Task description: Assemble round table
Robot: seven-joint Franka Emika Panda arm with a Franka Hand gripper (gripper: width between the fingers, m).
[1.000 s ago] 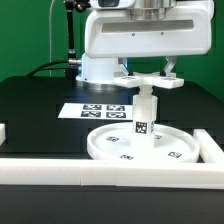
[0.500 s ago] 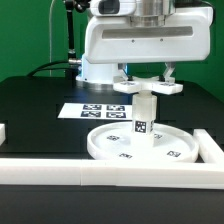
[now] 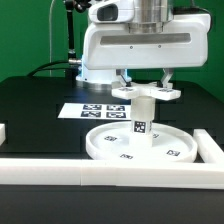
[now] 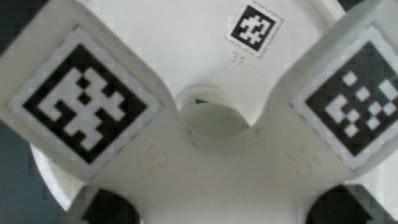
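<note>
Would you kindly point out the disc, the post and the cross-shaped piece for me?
disc [image 3: 172, 147], exterior view, its bare floor
post [image 3: 146, 108], exterior view, side above its marker
cross-shaped piece [image 3: 140, 92], exterior view, its front edge

The arm [image 3: 98, 68] is rounded and white, its gripper [image 3: 145, 82] boxy white with dark fingertips [image 3: 166, 76]; a black cable [image 3: 70, 40] hangs beside it.

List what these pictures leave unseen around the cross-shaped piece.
Exterior view: whether the cross-shaped piece sits on the post; the piece covers the joint.
Wrist view: fingertips of the tool, cut by the picture's edge and blurred.
Exterior view: one end of the marker board, behind the post.
Exterior view: marker patterns on the disc, too small.
</note>
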